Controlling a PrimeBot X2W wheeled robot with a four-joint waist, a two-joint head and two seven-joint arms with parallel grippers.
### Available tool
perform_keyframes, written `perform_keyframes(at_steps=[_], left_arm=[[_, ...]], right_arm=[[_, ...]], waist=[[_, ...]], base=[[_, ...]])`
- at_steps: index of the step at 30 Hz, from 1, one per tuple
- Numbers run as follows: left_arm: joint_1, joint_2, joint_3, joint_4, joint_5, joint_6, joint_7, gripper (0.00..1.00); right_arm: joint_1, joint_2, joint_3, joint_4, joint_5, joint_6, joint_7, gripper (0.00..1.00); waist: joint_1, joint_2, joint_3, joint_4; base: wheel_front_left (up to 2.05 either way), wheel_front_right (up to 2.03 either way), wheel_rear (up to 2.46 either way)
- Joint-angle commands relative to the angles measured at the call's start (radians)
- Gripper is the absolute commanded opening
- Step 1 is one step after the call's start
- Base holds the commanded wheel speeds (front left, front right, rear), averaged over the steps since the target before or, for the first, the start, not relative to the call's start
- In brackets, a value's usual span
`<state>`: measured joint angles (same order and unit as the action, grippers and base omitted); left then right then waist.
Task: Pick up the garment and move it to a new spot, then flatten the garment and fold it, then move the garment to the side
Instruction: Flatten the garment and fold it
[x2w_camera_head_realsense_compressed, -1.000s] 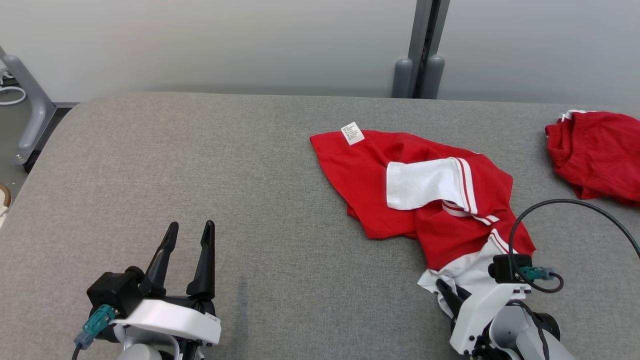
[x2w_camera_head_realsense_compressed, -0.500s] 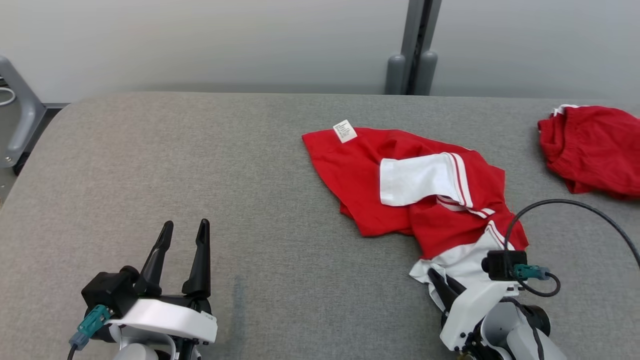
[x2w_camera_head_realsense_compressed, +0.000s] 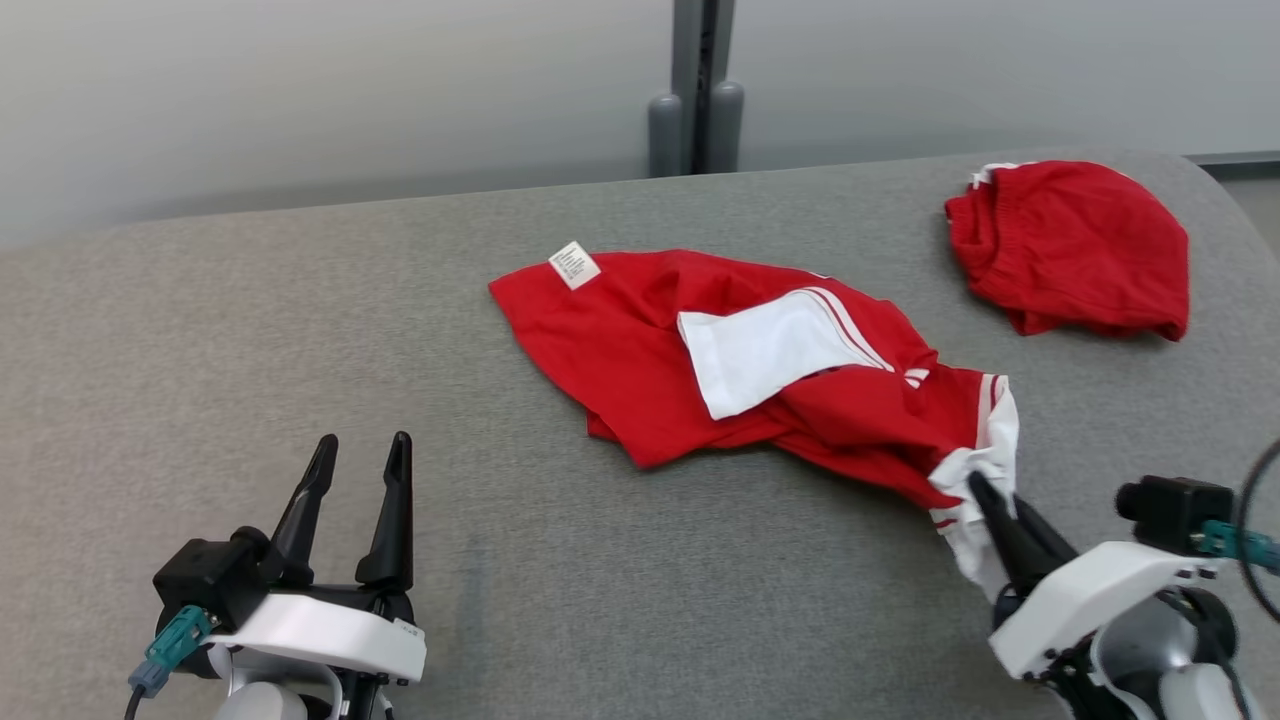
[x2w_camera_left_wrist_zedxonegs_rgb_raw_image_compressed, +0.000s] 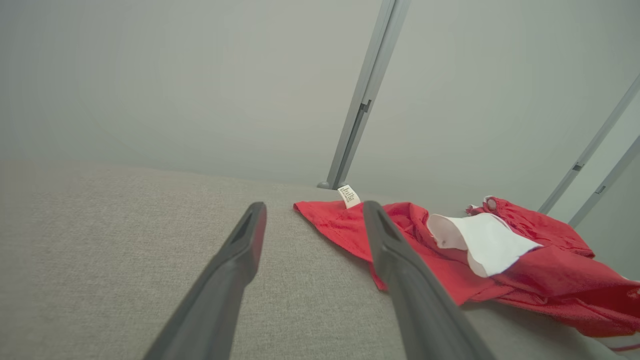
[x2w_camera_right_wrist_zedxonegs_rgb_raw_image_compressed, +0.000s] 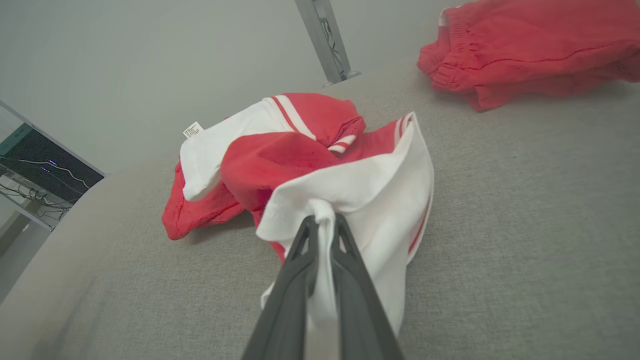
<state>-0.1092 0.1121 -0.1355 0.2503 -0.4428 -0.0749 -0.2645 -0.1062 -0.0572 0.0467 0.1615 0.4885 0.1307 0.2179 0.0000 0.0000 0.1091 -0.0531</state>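
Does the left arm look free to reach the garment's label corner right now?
Probably yes: bare table separates the open left end effector from the label corner of the garment, and the right end effector grips the white edge on the opposite side.

Soft, even light; faint shadows; wrist views distorted.

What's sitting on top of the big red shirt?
A white flap with red stripes lies folded across the red shirt, and a small white label sits at its far corner. Whatever is under the flap is covered.
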Motion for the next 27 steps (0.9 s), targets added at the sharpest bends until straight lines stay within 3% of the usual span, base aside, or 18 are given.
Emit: perform_keyframes(at_steps=[1, 7, 14, 15, 16, 17, 18, 27], left_arm=[[-0.016, 0.008, 0.001, -0.002, 0.002, 0.000, -0.001, 1.00], [-0.029, 0.015, -0.006, -0.006, 0.002, 0.001, 0.004, 1.00], [-0.044, 0.022, -0.016, -0.010, 0.003, -0.001, 0.008, 1.00], [-0.047, 0.023, -0.017, -0.010, 0.003, -0.001, 0.008, 1.00], [-0.049, 0.024, -0.019, -0.011, 0.003, -0.002, 0.009, 1.00], [-0.050, 0.025, -0.020, -0.011, 0.003, -0.002, 0.010, 1.00], [-0.050, 0.025, -0.021, -0.010, 0.002, -0.002, 0.010, 1.00], [-0.056, 0.021, -0.031, 0.001, -0.003, 0.000, 0.009, 1.00]], right_arm=[[0.025, -0.003, -0.038, -0.042, -0.002, 0.000, 0.017, 0.00], [0.058, 0.003, -0.162, -0.114, 0.023, 0.000, 0.037, 0.00], [0.044, 0.004, -0.237, -0.051, 0.055, 0.000, 0.010, 0.00], [0.038, 0.004, -0.248, -0.035, 0.040, 0.000, 0.003, 0.26], [0.034, 0.004, -0.255, -0.021, 0.016, 0.000, -0.004, 0.45], [0.029, 0.004, -0.258, -0.007, -0.003, 0.000, -0.010, 0.84], [0.025, 0.004, -0.262, 0.004, -0.020, 0.000, -0.018, 1.00], [-0.011, 0.004, -0.266, -0.010, -0.128, 0.000, -0.098, 1.00]], waist=[[0.0000, 0.0000, 0.005, -0.031], [0.0000, 0.0000, 0.015, -0.069], [0.0000, 0.0000, 0.034, -0.083], [0.0000, 0.0000, 0.038, -0.082], [0.0000, 0.0000, 0.041, -0.082], [0.0000, 0.0000, 0.043, -0.081], [0.0000, 0.0000, 0.045, -0.079], [0.0000, 0.0000, 0.034, -0.051]], base=[[0.00, 0.00, 0.00], [0.00, 0.00, 0.00], [0.00, 0.00, 0.00], [0.00, 0.00, 0.00], [0.00, 0.00, 0.00], [0.00, 0.00, 0.00], [0.00, 0.00, 0.00], [0.00, 0.00, 0.00]])
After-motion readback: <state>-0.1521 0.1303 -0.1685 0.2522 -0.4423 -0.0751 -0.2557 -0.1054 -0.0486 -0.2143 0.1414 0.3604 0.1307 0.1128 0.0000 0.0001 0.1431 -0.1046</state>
